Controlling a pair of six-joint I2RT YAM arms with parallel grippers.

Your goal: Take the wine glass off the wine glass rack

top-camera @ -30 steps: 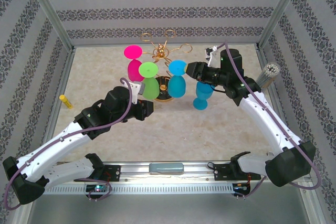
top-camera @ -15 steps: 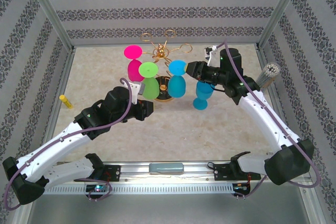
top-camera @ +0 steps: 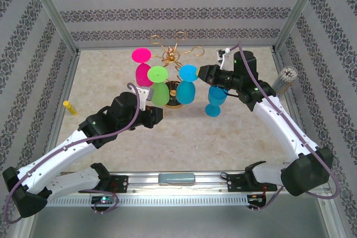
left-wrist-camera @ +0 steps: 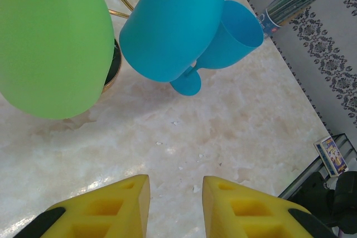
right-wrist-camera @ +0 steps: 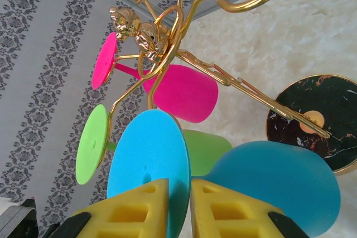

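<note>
The gold wine glass rack [top-camera: 172,54] stands at the back middle of the table, its wire arms [right-wrist-camera: 162,32] rising over a dark round base [right-wrist-camera: 318,118]. A pink wine glass [top-camera: 143,71], a green one [top-camera: 160,92] and a blue one [top-camera: 187,90] hang from it upside down. My right gripper [right-wrist-camera: 179,188] is shut on the rim of the blue glass's round foot [right-wrist-camera: 145,160], with the blue bowl [right-wrist-camera: 279,176] just to its left and front. My left gripper [left-wrist-camera: 175,185] stands open over bare table, in front of the green bowl [left-wrist-camera: 50,43], holding nothing.
A second blue glass [top-camera: 214,101] stands upright on the table under my right arm, right of the rack. A holder of thin sticks [top-camera: 283,79] sits at the right edge and a yellow item [top-camera: 70,107] at the left. A small box [left-wrist-camera: 333,154] lies off the table's edge.
My right gripper's jaws have drawn together onto the blue glass's foot. Neither arm has visibly shifted, and the pink and green glasses hang where they were, but the blue one's bowl has swung slightly to the left.
</note>
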